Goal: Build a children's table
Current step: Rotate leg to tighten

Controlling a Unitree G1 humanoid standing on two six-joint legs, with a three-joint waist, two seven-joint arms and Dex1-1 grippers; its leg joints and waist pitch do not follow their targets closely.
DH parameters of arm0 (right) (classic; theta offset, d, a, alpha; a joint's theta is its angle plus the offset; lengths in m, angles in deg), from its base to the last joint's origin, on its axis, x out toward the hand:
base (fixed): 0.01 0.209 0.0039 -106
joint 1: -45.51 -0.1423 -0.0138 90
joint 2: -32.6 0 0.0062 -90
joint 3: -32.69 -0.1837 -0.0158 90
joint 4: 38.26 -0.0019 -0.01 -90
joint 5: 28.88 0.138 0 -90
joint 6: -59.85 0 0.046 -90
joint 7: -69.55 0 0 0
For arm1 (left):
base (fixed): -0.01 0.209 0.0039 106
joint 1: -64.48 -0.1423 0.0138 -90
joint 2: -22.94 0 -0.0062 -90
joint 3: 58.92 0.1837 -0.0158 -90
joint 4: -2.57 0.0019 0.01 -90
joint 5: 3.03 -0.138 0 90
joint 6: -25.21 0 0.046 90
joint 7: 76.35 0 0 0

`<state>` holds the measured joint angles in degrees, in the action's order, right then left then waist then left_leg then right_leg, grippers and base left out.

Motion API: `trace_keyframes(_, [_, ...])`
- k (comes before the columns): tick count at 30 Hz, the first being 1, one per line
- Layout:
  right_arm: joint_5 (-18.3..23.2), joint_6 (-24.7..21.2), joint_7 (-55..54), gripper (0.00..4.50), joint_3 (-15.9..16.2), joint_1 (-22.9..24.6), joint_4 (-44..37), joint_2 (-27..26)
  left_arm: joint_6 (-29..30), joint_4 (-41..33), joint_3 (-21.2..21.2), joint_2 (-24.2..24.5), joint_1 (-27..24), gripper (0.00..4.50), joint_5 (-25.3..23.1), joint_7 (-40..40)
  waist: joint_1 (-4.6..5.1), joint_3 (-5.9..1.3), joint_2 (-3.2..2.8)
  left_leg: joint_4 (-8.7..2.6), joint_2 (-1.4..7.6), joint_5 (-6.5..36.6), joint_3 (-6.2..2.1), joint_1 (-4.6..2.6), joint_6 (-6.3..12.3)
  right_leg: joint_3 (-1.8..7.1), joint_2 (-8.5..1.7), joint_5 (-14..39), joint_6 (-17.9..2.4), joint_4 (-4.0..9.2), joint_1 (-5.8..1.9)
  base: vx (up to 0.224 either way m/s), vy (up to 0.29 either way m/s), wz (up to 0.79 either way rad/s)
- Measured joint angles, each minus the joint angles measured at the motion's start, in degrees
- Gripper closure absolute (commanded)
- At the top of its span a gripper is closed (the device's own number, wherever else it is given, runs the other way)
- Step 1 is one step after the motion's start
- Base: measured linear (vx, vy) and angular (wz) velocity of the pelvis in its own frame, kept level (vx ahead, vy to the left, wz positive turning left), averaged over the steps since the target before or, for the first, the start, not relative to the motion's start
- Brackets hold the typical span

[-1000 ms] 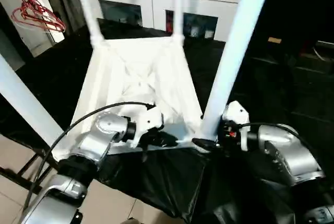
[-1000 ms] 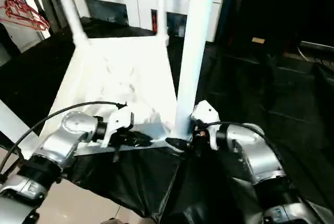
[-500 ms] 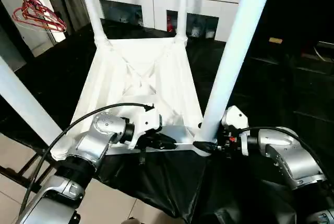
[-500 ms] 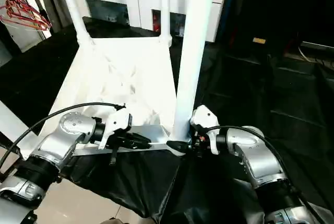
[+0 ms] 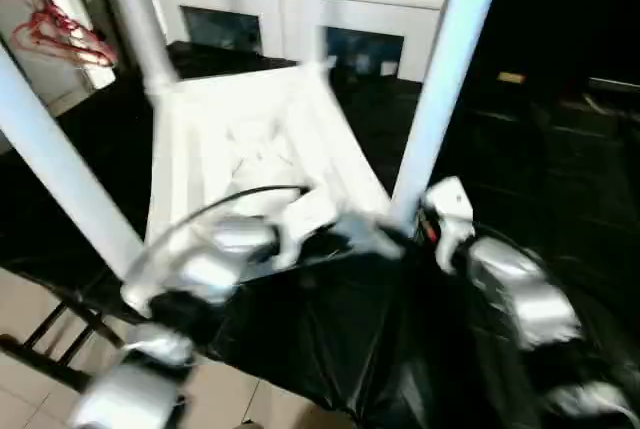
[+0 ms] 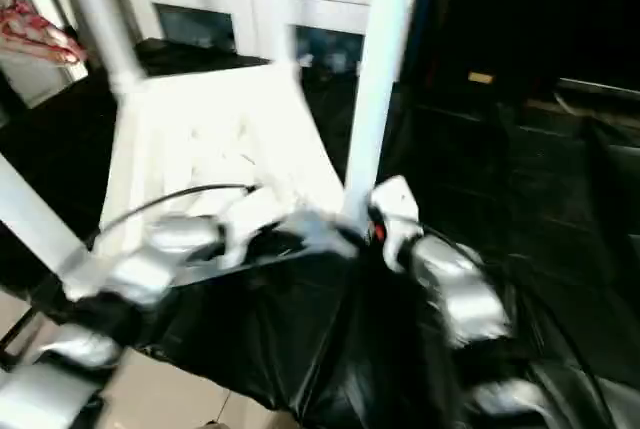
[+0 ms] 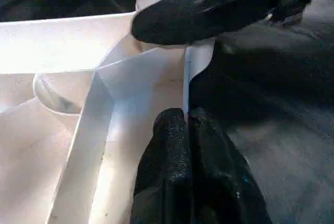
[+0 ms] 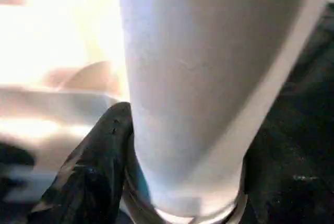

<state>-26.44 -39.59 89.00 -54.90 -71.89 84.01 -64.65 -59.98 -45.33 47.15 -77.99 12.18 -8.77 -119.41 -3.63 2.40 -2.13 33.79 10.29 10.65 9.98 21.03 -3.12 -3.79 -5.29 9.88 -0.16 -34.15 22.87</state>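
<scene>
The children's table lies upside down on black cloth, its X-ribbed tabletop facing up and its white legs standing upward. My left gripper is shut on the thin near rim of the tabletop, close to the near right corner socket. My right gripper sits at the foot of the near right leg. In the right wrist view that leg stands between the fingers, one black finger pressed to its side and the other hidden. Another leg rises at the near left corner.
A white glass-door cabinet stands behind the table. Red hangers hang at the far left. Black cloth drapes over the support toward me, with dark furniture on the right and tiled floor at the lower left.
Both grippers and the table's near edge sit higher in the picture than before, and the tabletop looks turned. The whole view is smeared, so the head camera may have moved too.
</scene>
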Motion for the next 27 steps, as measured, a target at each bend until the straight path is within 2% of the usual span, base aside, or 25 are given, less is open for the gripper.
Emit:
trace_keyframes(3, [-0.6, 0.5, -2.9, 1.84, -0.8, -0.9, 1.4, -1.4, 0.1, 0.3, 0.0, -1.0, 0.1, 4.5, -0.7, 1.3, 0.11, -0.06, -0.06, -0.04, 0.0, 0.0, -0.02, 0.0, 0.0, -0.02, 0.0, 0.0, 0.0, 0.0, -0.03, 0.0, 0.0, 0.0])
trace_keyframes(4, [-0.6, 1.1, -3.2, 1.49, -1.1, -1.0, 1.9, -1.7, -0.1, 0.3, 0.1, -1.1, 0.1, 4.5, -0.8, 1.3, 0.13, -0.08, -0.07, -0.04, 0.0, 0.0, -0.02, 0.0, 0.0, -0.02, 0.0, 0.0, 0.0, 0.01, -0.03, 0.0, 0.0, 0.0])
trace_keyframes(6, [-0.3, 1.3, -2.7, 1.15, -2.0, -0.9, 1.9, -2.0, -0.6, 0.3, 0.2, -1.1, 0.1, 4.5, -1.1, 1.1, 0.16, -0.07, -0.07, -0.03, 0.0, 0.0, -0.02, 0.03, 0.0, -0.02, 0.0, -0.1, -0.2, 0.04, -0.03, 0.0, 0.0, 0.0])
trace_keyframes(8, [0.2, 1.3, -1.5, 1.09, -2.1, -0.7, 1.6, -2.0, -1.0, 0.2, 0.2, -0.9, 0.0, 4.5, -1.4, 0.5, 0.23, -0.07, -0.06, -0.02, 0.0, 0.0, -0.02, 0.05, 0.0, -0.02, 0.0, -0.2, -0.2, 0.08, -0.03, 0.0, 0.0, 0.0])
trace_keyframes(10, [0.4, 1.4, 0.9, 0.78, -2.1, -0.5, 1.2, -1.3, -1.1, -0.2, 0.3, -0.2, 0.0, 4.5, -1.2, -0.7, 0.37, -0.06, -0.06, -0.03, 0.0, 0.0, -0.02, 0.08, 0.0, -0.02, 0.0, -0.1, -0.2, 0.1, 0.0, 0.0, 0.0, 0.0])
trace_keyframes(13, [1.6, 1.1, 5.1, 0.6, -1.7, -0.1, 0.5, 0.1, -1.7, -2.0, 0.5, 1.0, -1.0, 4.5, -0.5, -3.7, 0.28, -0.05, -0.07, -0.16, 0.01, 0.0, -0.02, 0.15, -0.01, -0.07, 0.0, -0.1, -0.2, 0.12, 0.09, 0.0, 0.0, 0.0])
trace_keyframes(14, [1.7, 1.1, 6.4, 0.6, -1.3, 0.0, 0.5, 0.8, -1.9, -2.5, 0.6, 1.4, -1.2, 4.5, -0.3, -4.8, 0.22, -0.03, -0.1, -0.18, 0.01, 0.0, -0.02, 0.2, -0.01, -0.09, 0.0, -0.1, -0.2, 0.12, 0.16, 0.0, 0.0, 0.0])
trace_keyframes(16, [1.6, 1.7, 9.9, 0.28, 0.2, 0.1, 0.1, 3.2, -2.5, -3.9, 0.7, 3.0, -2.0, 4.5, 0.6, -7.6, 0.1, -0.01, -0.14, -0.2, 0.05, 0.0, -0.02, 0.34, 0.0, -0.15, 0.01, -0.1, -0.2, 0.11, 0.28, 0.0, 0.0, 0.0])
trace_keyframes(19, [1.6, 3.3, 16.7, 0.28, 2.2, 1.2, -2.1, 7.1, -2.5, -6.1, 0.5, 5.4, -3.5, 4.5, 2.4, -12.3, -0.06, 0.06, -0.29, -0.18, 0.04, 0.0, 0.0, 0.38, 0.02, -0.15, 0.0, -0.1, -0.2, 0.14, 0.28, 0.0, 0.0, 0.0])
trace_keyframes(22, [2.5, 3.3, 26.4, 0.28, 4.0, 4.1, -6.4, 11.7, -2.9, -7.7, 0.8, 7.8, -4.8, 4.5, 4.4, -18.2, -0.94, 0.09, -0.24, -0.15, 0.06, 0.0, 0.0, 0.4, 0.03, -0.15, 0.0, -0.1, -0.2, 0.14, 0.28, 0.0, 0.0, 0.0])
trace_keyframes(24, [3.4, 3.3, 30.4, 0.28, 4.6, 5.1, -7.8, 12.9, -3.5, -8.2, 1.1, 9.0, -5.2, 4.5, 5.1, -20.6, -1.49, 0.09, -0.26, -0.12, 0.07, 0.0, 0.01, 0.36, 0.03, -0.14, 0.0, -0.1, -0.2, 0.08, 0.27, 0.0, 0.0, 0.0])
trace_keyframes(27, [4.8, 3.1, 35.4, 0.28, 6.1, 6.1, -9.7, 14.7, -3.6, -8.9, 1.2, 10.8, -5.6, 4.5, 6.1, -24.1, -1.79, 0.12, -0.26, -0.06, 0.08, 0.0, 0.02, 0.37, 0.03, -0.11, 0.0, -0.1, -0.2, 0.03, 0.24, 0.0, 0.0, 0.0])
